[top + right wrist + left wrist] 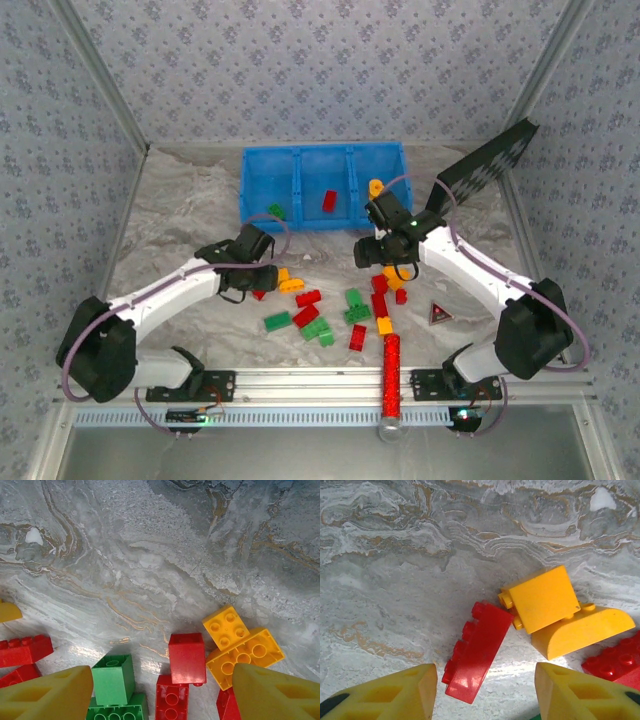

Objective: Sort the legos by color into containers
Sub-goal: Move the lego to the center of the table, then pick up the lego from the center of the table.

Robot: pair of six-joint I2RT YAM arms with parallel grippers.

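Left gripper [485, 695] jaws apart over red lego [475, 652] | right gripper [162, 695] apart too (nothing held), above mixed legos [186, 657]

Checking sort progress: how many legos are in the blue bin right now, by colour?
Green lego, left compartment: 1
Red lego, middle compartment: 1
Orange round lego, right compartment: 1
Total in the blue bin: 3

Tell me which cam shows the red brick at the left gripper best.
Left wrist: the red brick lies whole and close, studs visible, just ahead of the open left gripper. Top external gives a small red sliver of it beside that gripper. Right wrist looks at other bricks.
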